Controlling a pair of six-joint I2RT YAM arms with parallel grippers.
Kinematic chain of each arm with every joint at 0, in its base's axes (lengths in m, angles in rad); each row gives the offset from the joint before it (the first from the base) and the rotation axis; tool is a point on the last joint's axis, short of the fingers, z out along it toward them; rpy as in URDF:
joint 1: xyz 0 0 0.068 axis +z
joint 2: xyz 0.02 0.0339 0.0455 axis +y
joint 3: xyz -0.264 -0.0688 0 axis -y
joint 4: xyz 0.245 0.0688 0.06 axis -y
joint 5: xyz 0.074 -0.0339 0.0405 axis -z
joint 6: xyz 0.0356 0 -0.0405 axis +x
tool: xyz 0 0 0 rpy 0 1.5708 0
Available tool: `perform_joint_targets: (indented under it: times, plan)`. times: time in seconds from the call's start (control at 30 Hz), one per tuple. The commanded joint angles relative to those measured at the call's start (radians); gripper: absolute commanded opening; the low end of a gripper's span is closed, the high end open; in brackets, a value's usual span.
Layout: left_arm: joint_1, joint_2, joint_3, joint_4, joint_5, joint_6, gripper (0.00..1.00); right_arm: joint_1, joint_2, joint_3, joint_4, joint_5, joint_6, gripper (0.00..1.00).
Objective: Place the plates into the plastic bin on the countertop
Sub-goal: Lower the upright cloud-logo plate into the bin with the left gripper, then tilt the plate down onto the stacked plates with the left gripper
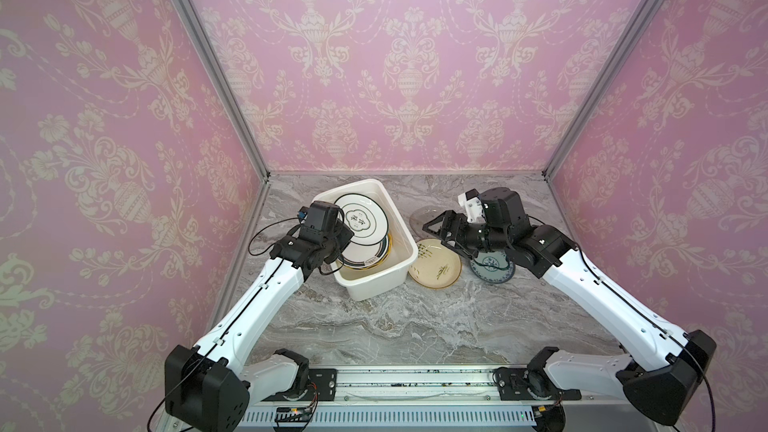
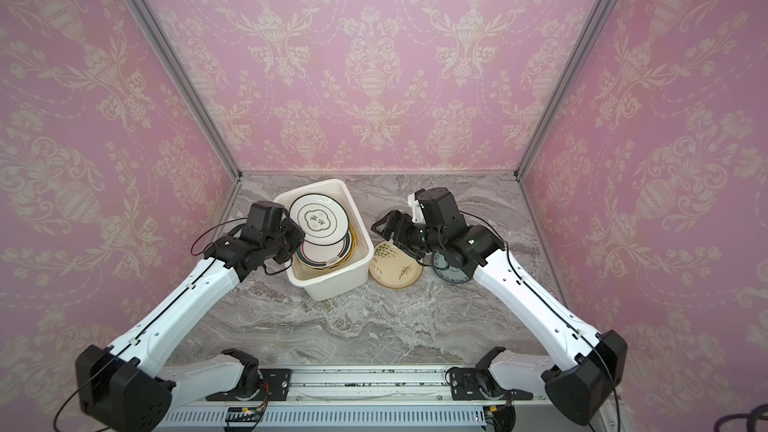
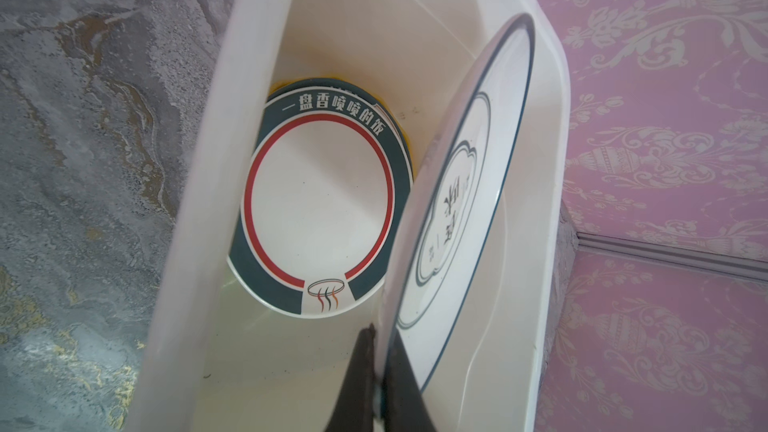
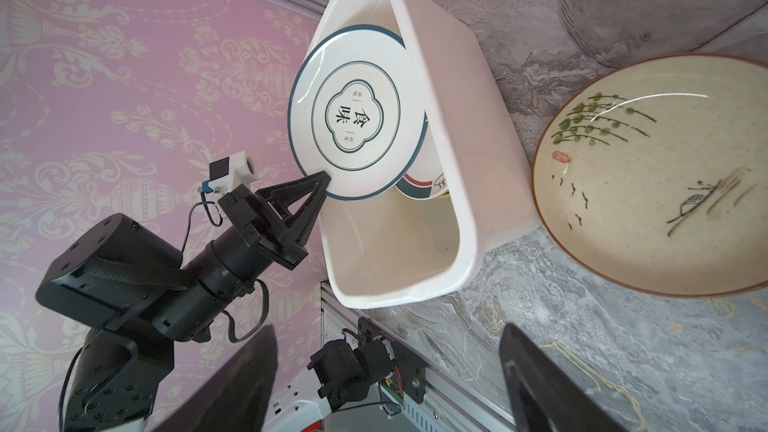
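The plastic bin (image 1: 405, 228) (image 2: 360, 222) stands on the countertop (image 1: 415, 326). My left gripper (image 3: 380, 334) (image 1: 343, 231) is shut on the rim of a white dark-rimmed plate (image 3: 469, 201) (image 4: 357, 114), held tilted inside the bin above a stack topped by a red-ringed plate (image 3: 320, 201). My right gripper (image 4: 386, 338) (image 1: 440, 238) is open and holds nothing, hovering over the plates right of the bin. These are a cream plate with green sprigs (image 1: 434, 270) (image 4: 648, 176), a blue-patterned plate (image 1: 492, 270) partly under the arm, and a clear glass plate (image 4: 644, 6).
Pink wallpapered walls (image 1: 124, 160) close in the left, back and right sides, and the bin sits near the left one. A ribbed aluminium rail (image 1: 415, 384) with the arm bases runs along the front edge.
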Motion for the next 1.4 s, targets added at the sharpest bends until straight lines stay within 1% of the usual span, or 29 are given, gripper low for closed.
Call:
perform_joint_targets:
  times: [0.0,0.1,0.37,0.5,0.7,0.9,1.03,1.2,1.37]
  plan:
    - [0.006,0.023,0.054,0.009,-0.006,-0.064,0.00,0.007,0.005,0.032,0.002,0.021,-0.019,0.84]
    - [0.004,0.058,0.073,0.003,0.002,-0.086,0.00,0.008,0.008,0.035,0.008,0.020,-0.016,0.84]
    - [-0.001,0.112,0.061,0.021,-0.013,-0.224,0.00,0.009,-0.003,0.040,0.011,0.028,-0.013,0.85]
    - [-0.002,0.136,0.060,0.032,-0.026,-0.271,0.00,0.008,0.001,0.055,0.002,0.029,-0.018,0.85]
    - [-0.003,0.172,0.086,0.003,-0.051,-0.313,0.00,0.008,-0.001,0.059,0.009,0.032,-0.012,0.85]
    - [-0.005,0.200,0.093,-0.018,-0.057,-0.409,0.00,0.010,-0.001,0.053,0.018,0.033,-0.005,0.85]
    - [-0.020,0.218,0.116,-0.031,-0.065,-0.482,0.00,0.011,-0.007,0.044,0.024,0.035,-0.001,0.85]
    - [-0.060,0.262,0.172,-0.065,-0.082,-0.594,0.00,0.012,-0.018,0.022,0.041,0.039,0.007,0.85]
    - [-0.106,0.310,0.238,-0.151,-0.143,-0.701,0.00,0.012,-0.036,0.001,0.052,0.045,0.012,0.85]
